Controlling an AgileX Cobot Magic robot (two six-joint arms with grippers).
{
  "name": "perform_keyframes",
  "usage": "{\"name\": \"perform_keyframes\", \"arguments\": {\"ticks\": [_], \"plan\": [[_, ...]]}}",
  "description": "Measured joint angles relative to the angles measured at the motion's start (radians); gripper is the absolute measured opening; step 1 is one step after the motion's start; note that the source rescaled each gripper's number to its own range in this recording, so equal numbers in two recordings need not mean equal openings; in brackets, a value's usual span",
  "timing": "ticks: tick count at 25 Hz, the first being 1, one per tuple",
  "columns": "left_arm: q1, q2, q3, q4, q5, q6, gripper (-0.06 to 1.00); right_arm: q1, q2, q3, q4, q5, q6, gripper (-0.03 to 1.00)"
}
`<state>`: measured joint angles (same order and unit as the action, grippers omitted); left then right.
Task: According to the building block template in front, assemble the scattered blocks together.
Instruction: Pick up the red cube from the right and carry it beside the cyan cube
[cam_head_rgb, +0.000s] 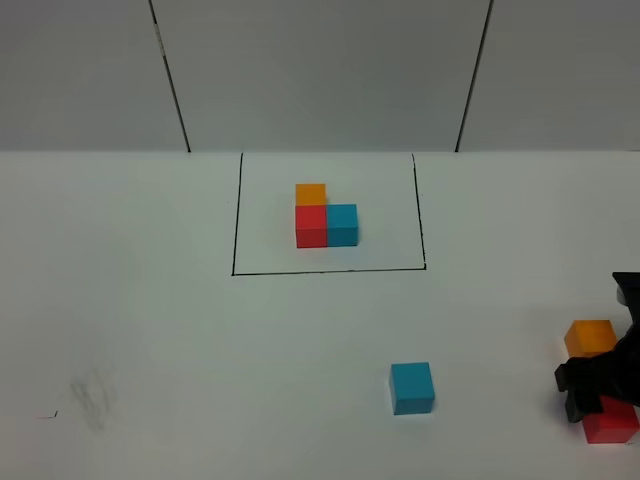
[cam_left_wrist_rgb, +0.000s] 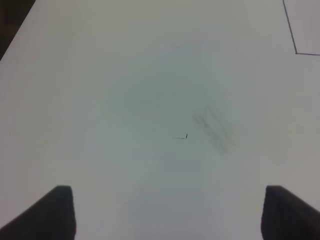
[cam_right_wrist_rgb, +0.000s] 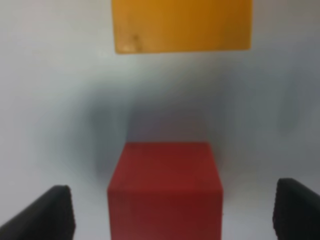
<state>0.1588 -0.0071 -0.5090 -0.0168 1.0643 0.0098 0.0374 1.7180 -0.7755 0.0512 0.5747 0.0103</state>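
Note:
The building block template (cam_head_rgb: 325, 215) is an orange, a red and a cyan cube joined in an L inside a thin black rectangle at the table's middle back. Of the scattered blocks, the cyan cube (cam_head_rgb: 412, 388) sits alone in front. The orange cube (cam_head_rgb: 589, 337) and the red cube (cam_head_rgb: 610, 424) lie at the far right. My right gripper (cam_head_rgb: 590, 388) hangs low over the red cube (cam_right_wrist_rgb: 165, 190). It is open, with a finger on each side and a gap to both, and the orange cube (cam_right_wrist_rgb: 182, 25) lies just beyond. My left gripper (cam_left_wrist_rgb: 172, 212) is open over bare table.
The white table (cam_head_rgb: 200, 350) meets a grey back wall (cam_head_rgb: 320, 70) with dark seams. A faint smudge (cam_head_rgb: 92, 400) marks the table at the front left. One corner of the black rectangle (cam_left_wrist_rgb: 295, 52) shows in the left wrist view.

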Motion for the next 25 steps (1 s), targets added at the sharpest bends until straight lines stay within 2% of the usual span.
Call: {"name": "perform_keyframes", "arguments": {"ticks": [6, 9, 11, 13, 14, 20, 25], "plan": [[0.000, 0.000, 0.000, -0.001, 0.000, 0.000, 0.99, 0.000, 0.042, 0.000, 0.009, -0.021, 0.000, 0.72], [0.000, 0.000, 0.000, -0.001, 0.000, 0.000, 0.99, 0.000, 0.046, 0.001, 0.009, -0.031, -0.002, 0.65], [0.000, 0.000, 0.000, -0.001, 0.000, 0.000, 0.99, 0.000, 0.046, 0.002, 0.010, -0.032, -0.004, 0.51], [0.000, 0.000, 0.000, -0.001, 0.000, 0.000, 0.99, 0.000, 0.046, 0.002, 0.010, -0.031, -0.004, 0.29], [0.000, 0.000, 0.000, -0.001, 0.000, 0.000, 0.99, 0.000, 0.046, 0.002, 0.010, -0.030, -0.004, 0.23], [0.000, 0.000, 0.000, -0.001, 0.000, 0.000, 0.99, 0.000, 0.044, 0.002, 0.010, -0.005, -0.004, 0.24], [0.000, 0.000, 0.000, -0.001, 0.000, 0.000, 0.99, 0.000, -0.046, 0.003, 0.012, 0.099, -0.034, 0.24]]}}
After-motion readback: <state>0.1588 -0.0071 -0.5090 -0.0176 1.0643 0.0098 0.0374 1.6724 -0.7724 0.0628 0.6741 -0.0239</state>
